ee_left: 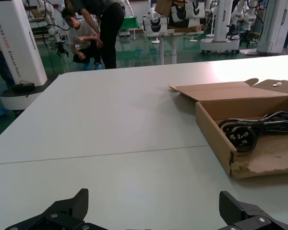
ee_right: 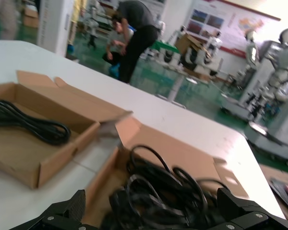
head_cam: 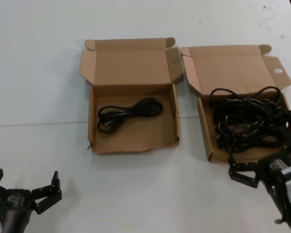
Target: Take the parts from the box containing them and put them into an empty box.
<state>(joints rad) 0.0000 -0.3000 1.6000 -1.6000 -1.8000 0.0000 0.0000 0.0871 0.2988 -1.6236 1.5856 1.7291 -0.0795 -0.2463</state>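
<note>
Hovering spread-fingered and empty at the holed brown cardboard box's [head_cam: 207, 131] front edge, right pincer [head_cam: 262, 171] faces tangled black power cords [head_cam: 250, 119]; wrist views alone reveal bystanders [ee_left: 93, 28]. Left pincer [head_cam: 24, 187] waits wide apart, empty, near the worktop's [head_cam: 39, 73] front-left corner; one looped cord [head_cam: 128, 112] lies in the ragged-fronted cardboard box [head_cam: 131, 144].

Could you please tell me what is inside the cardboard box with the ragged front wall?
The ragged-front box holds one looped black power cord lying on its floor. The rest of the floor is bare cardboard; only what lies directly under the cord is covered.
</note>
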